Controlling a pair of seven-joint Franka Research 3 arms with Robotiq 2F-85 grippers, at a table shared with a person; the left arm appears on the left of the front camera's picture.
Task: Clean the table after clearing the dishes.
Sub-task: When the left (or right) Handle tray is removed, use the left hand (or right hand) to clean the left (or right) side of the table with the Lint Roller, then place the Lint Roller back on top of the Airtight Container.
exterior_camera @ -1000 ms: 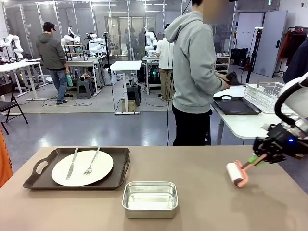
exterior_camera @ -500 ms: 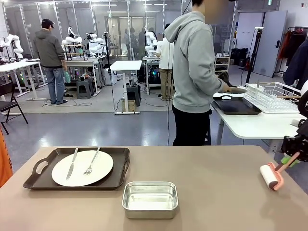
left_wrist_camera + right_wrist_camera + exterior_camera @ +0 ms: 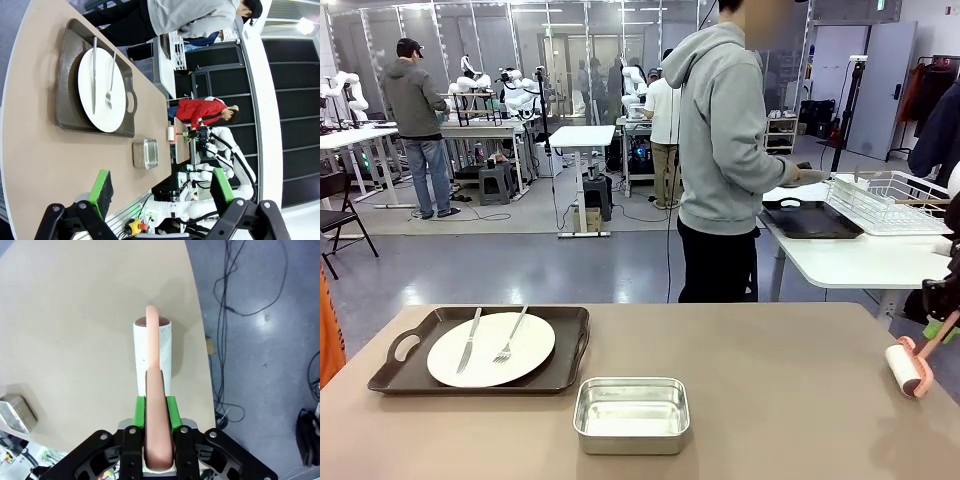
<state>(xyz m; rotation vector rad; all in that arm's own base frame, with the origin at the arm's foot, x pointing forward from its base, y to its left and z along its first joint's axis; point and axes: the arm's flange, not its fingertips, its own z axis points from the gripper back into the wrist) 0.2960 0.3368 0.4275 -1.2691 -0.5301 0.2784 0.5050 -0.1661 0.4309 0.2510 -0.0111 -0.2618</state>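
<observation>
On the tan table (image 3: 760,400), at its left, a dark brown tray (image 3: 565,365) carries a white plate (image 3: 490,350) with a knife and a fork; the plate (image 3: 102,95) also lies on its tray in the left wrist view. My right gripper (image 3: 945,325) is shut on the pink handle (image 3: 155,410) of a white lint roller (image 3: 905,368), whose roll (image 3: 152,352) hangs above the table close to the right edge. My left gripper (image 3: 161,187) hangs open above the table's left end with nothing between its green pads.
A small steel pan (image 3: 632,412) stands near the front middle of the table. A person in a grey hoodie (image 3: 725,150) stands at the far side, hands over a white side table (image 3: 840,260) with a wire rack (image 3: 880,200) and a dark tray (image 3: 810,220).
My right gripper has carried the lint roller rightward across the table to its right edge. The tray, the plate and the pan have not moved.
</observation>
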